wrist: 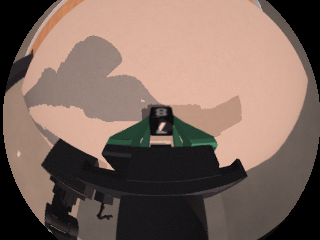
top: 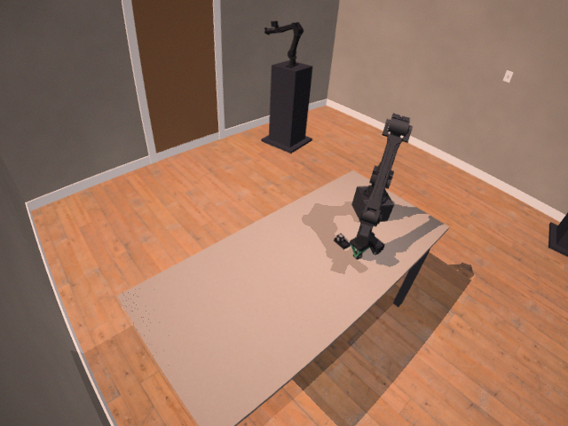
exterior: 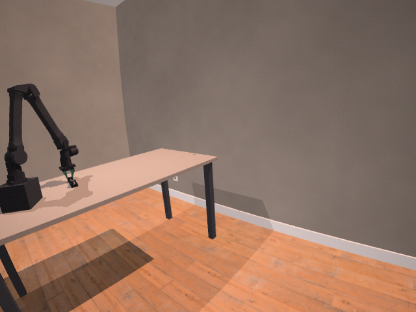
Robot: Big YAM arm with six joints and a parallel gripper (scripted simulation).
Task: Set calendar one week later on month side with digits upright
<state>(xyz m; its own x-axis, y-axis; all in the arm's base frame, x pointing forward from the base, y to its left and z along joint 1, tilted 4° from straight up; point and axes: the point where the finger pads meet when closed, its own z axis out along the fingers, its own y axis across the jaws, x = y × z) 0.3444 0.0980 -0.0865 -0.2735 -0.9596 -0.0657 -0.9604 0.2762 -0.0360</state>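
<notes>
Your wrist view gives you what the other two leave too small to read: pale digits on a black cube (wrist: 161, 113), an 8 on one face and a 7 on the neighbouring one. The top view shows you a small dark piece with a pale top (top: 341, 240) on the table (top: 256, 284) (exterior: 134, 171) (wrist: 200, 50), just beside the green fingers; you can't make out its date. The exterior view shows you the arm (exterior: 43, 110) reaching down from its block. Your claw (top: 357, 255) (exterior: 70, 178) (wrist: 161, 119) is narrow, its fingers closed on the sides of that digit cube.
</notes>
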